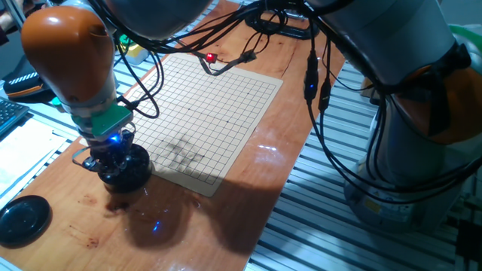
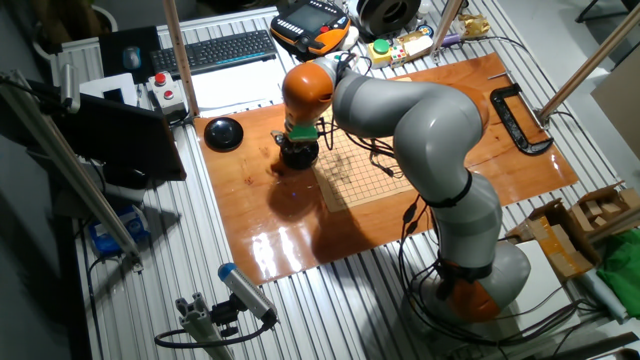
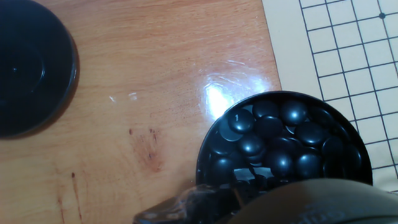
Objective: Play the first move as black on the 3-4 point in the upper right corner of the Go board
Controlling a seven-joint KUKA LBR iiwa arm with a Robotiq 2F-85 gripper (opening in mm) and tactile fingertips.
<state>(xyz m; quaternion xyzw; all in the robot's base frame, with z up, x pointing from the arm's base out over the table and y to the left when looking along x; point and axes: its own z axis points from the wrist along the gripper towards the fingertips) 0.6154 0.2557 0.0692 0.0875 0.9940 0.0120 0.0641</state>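
End effector [image 1: 114,167], grip unclear, sits over bowl [image 3: 211,149] of black stones [image 3: 273,134].

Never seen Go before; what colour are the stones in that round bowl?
Glossy black stones, clearest in the hand view.

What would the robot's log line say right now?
phase: fetch stone | pincer: over bowl, state unseen | stones: in bowl | board: bare | lid: off

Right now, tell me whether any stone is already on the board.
No. The board shows only bare grid lines; the black stones all sit in their bowl.
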